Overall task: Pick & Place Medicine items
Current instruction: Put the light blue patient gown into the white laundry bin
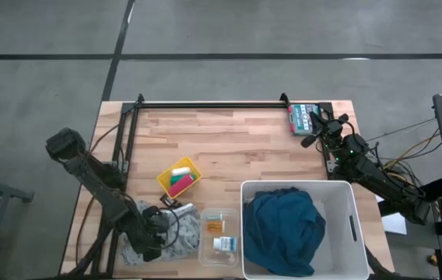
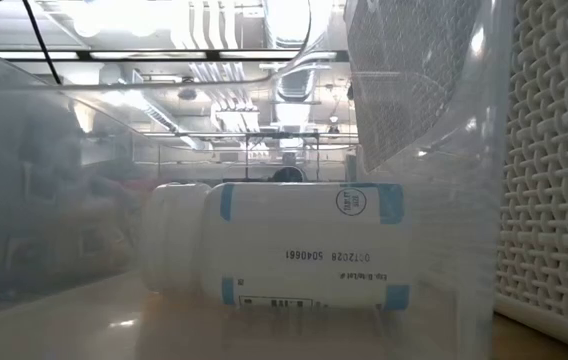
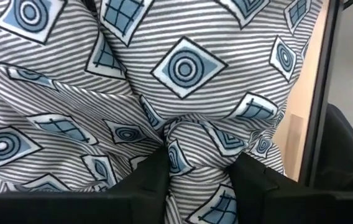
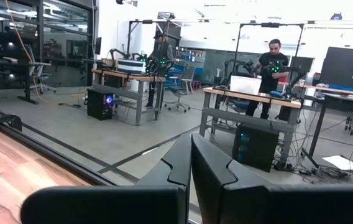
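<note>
The white medicine item with blue print lies on its side in a clear container; the low view shows it close up. The small orange item lies in the same container. My left gripper is at the near left of the table, part open over the grey patterned cloth beside the container. My right gripper waits shut at the far right corner and touches nothing; in the right wrist view its fingers point out into the room. My left gripper has a raised fold of the grey striped cloth between its two fingers, not yet pinched. The fabric bunches up between the fingers, and the rest of it spreads out past them, puckered toward the fold. How many layers are in the fold I cannot tell.
A white basket holding a blue cloth stands at the near right. A yellow tray with pink and green items sits mid-table. A green-grey box lies at the far right corner. A black frame runs along the far and left edges.
</note>
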You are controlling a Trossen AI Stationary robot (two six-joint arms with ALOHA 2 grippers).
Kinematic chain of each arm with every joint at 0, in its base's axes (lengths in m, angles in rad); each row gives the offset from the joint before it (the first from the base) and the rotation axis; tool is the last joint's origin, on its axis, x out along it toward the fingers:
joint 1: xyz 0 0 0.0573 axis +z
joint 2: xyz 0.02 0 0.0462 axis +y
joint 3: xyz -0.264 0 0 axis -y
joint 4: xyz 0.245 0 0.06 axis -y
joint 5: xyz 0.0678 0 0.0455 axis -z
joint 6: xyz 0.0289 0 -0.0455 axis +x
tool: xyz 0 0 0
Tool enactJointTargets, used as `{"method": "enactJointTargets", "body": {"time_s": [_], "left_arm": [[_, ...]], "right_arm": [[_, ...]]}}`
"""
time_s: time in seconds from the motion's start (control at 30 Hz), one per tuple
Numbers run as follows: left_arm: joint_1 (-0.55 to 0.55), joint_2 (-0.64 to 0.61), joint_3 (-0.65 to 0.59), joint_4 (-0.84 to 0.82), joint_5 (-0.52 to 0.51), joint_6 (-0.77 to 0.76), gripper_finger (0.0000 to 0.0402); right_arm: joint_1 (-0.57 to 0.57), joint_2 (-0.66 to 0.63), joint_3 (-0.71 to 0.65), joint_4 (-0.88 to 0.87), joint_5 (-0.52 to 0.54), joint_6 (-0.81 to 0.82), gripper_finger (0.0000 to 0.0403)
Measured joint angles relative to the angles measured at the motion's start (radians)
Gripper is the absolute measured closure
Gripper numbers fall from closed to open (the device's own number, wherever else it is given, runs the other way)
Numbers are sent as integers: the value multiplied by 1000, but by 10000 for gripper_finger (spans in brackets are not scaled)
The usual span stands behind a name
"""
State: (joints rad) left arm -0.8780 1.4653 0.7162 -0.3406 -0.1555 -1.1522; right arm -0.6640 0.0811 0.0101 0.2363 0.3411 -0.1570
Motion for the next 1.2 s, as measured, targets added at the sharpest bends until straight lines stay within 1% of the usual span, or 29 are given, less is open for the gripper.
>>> {"method": "enactJointTargets", "body": {"time_s": [0.13,0.27,0.43,0.57,0.83,1.2], "left_arm": [[0,-5,13,-5,-2,1,287],[0,-7,57,-46,-2,4,287],[0,-8,116,-98,-14,53,286],[0,-8,160,-150,-37,61,286],[0,-8,232,-212,-82,137,286],[0,-11,366,-420,-169,164,286]], "right_arm": [[0,0,0,0,0,0,394],[0,0,0,0,0,0,394],[0,0,0,0,0,0,394],[0,0,0,0,0,0,394],[0,0,0,0,0,0,394],[0,0,0,0,0,0,394]]}}
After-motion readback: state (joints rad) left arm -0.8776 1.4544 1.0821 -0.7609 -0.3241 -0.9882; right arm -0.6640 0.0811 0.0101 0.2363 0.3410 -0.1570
